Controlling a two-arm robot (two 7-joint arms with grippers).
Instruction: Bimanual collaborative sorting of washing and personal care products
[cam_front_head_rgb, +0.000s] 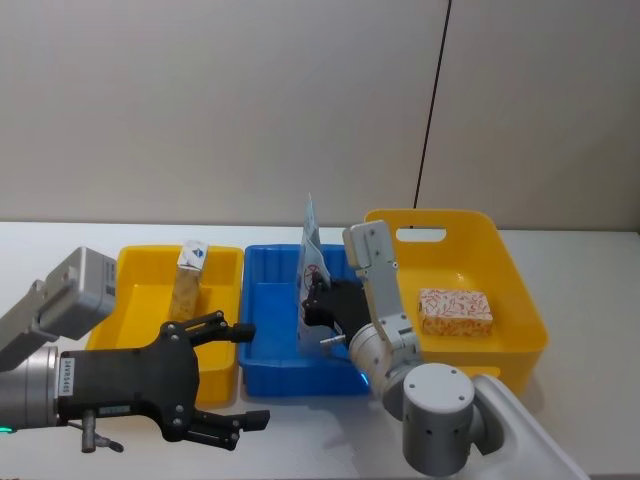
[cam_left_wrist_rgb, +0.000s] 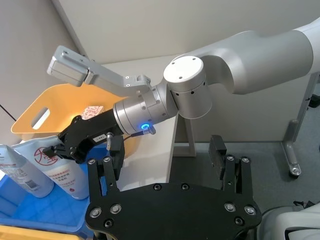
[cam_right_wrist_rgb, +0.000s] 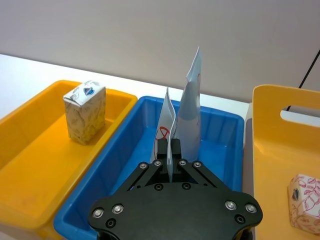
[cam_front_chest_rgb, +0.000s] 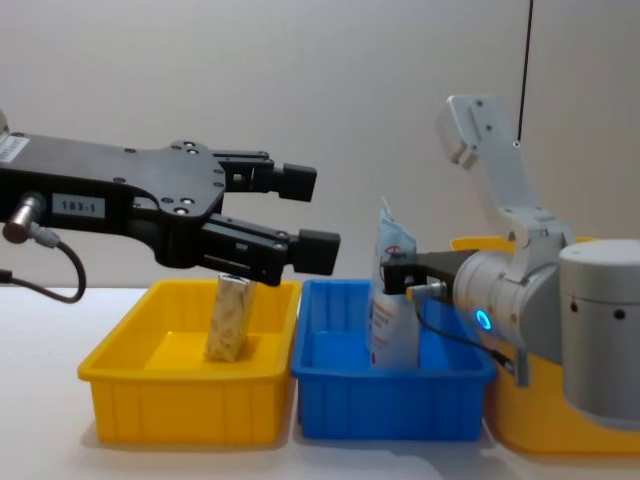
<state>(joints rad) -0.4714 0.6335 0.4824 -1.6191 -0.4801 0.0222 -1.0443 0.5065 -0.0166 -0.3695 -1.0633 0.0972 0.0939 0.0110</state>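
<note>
— Where are the products placed, and what is being held?

— Two squeeze tubes (cam_right_wrist_rgb: 192, 107) are stood upright in the blue bin (cam_front_head_rgb: 268, 330), crimped ends up. The nearer tube (cam_right_wrist_rgb: 166, 131) is clamped by the right gripper (cam_right_wrist_rgb: 169, 150) high on its body, the fingers closed against its flat faces. The beige-patterned carton (cam_front_head_rgb: 188, 282) is stood on end in the left yellow bin (cam_front_head_rgb: 140, 290); the floral carton (cam_front_head_rgb: 455, 311) is laid flat in the right yellow bin (cam_front_head_rgb: 500, 250).

— And the left gripper (cam_front_head_rgb: 232, 375)?

— It is held spread and empty in front of the left yellow bin, above the table, well apart from the carton.

— How should the tube be expected to handle?

— It is judged light and soft-walled, with a slick surface; a hard squeeze would dent it, and a slack one might let it slide. The lower body, towards the stiffer cap end, is taken as the better hold; the thin crimped top would fold. How full the tube is cannot be told.

— And the cartons?

— They are judged light and stiff, though crushable at the corners, and best taken across the narrow sides.
</note>
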